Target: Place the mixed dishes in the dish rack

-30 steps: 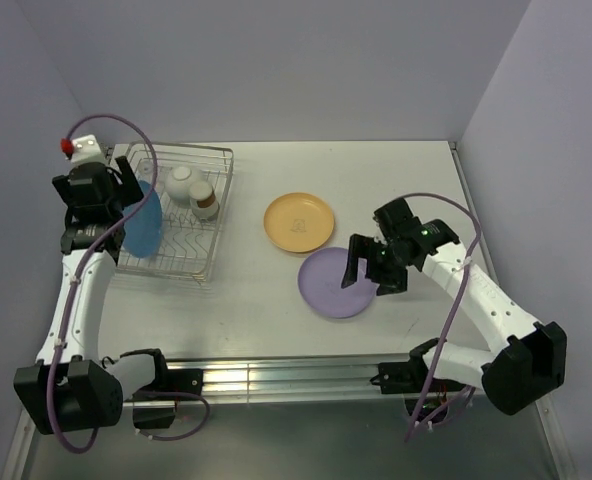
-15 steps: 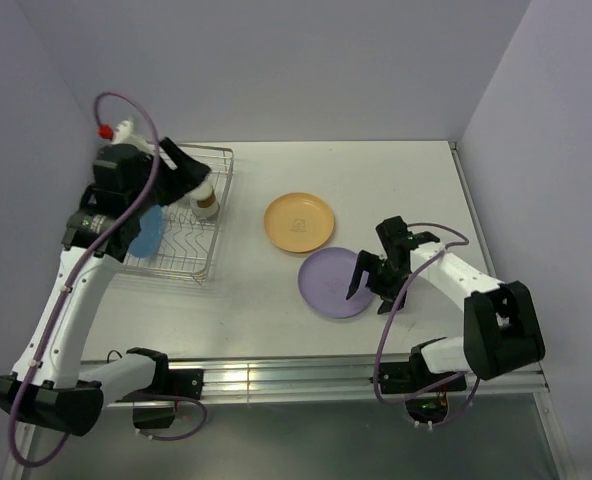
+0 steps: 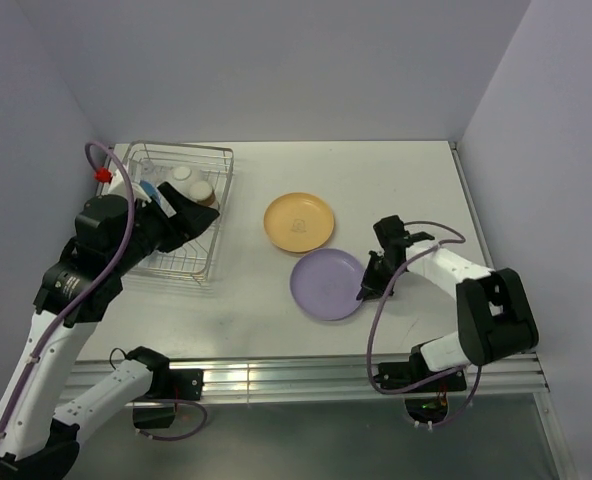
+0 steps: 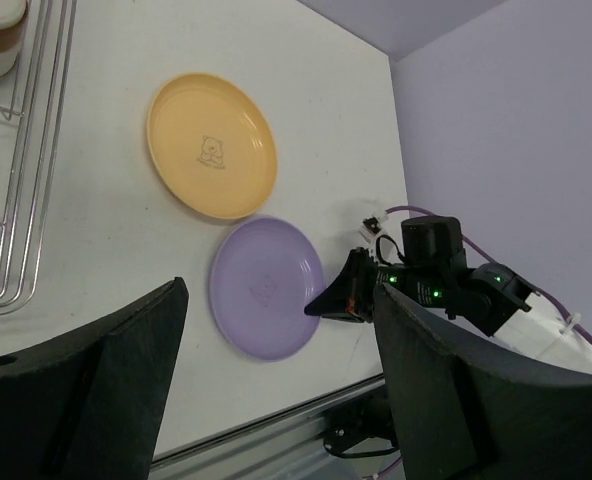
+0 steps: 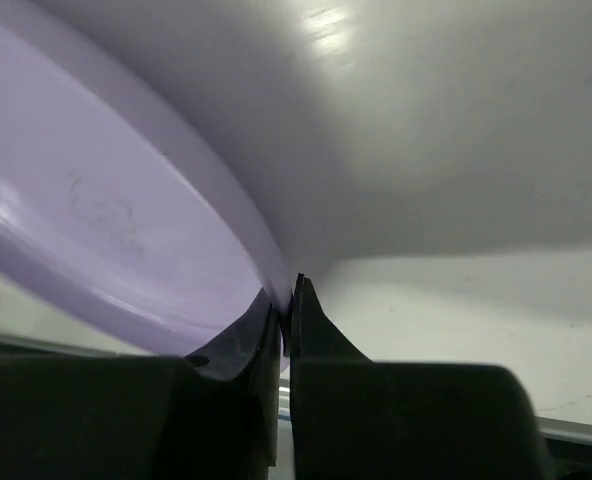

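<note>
Left pincer [image 4: 279, 300] spread wide, right pincer [image 5: 288, 300] clamped.

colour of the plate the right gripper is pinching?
Pale purple. The round purple plate shows best in the left wrist view, right gripper shut on its rim.

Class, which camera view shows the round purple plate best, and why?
Left wrist view: the round purple plate lies nearly whole and large, its faint centre print visible. The top external view shows as much, but smaller. The right wrist view shows only part of the plate, close up, its rim pinched by the right gripper.
</note>
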Available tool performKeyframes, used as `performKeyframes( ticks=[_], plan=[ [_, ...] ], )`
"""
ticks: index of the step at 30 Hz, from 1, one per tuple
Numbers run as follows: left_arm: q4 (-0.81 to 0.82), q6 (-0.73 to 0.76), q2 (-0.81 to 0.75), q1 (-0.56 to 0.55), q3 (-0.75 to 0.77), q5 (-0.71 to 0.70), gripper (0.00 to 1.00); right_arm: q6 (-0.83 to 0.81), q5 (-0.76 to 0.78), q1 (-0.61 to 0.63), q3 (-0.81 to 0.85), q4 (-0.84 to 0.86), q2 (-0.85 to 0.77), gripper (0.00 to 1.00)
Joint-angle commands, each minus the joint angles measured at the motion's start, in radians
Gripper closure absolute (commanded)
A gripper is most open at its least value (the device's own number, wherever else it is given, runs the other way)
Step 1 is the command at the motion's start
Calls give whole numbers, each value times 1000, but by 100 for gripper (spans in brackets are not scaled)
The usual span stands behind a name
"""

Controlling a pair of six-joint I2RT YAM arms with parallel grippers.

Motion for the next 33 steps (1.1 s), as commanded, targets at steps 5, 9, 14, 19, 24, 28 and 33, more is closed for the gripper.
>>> performKeyframes(
  ticks=[5,9,14,19,24,28,33],
  plan=[
    [97,57,19,-3,-19,163,17,-31,96,14,-13,-133,-299,100],
    [155,59,72,-3,-47,330,17,-72,23,17,109,-233,-457,100],
    [166,83,136,-20,-58,404,16,-142,-106,18,295,-335,-459,100],
    [175,114,194,-78,-47,445,16,-143,-256,22,430,-370,-408,100],
    [247,105,233,-185,-39,458,15,-134,-305,38,498,-368,-363,100],
    [254,113,285,-255,-15,427,15,-123,-347,52,538,-370,-342,100],
    [225,123,332,-305,-9,364,16,-102,-391,60,588,-370,-336,100]
  ],
)
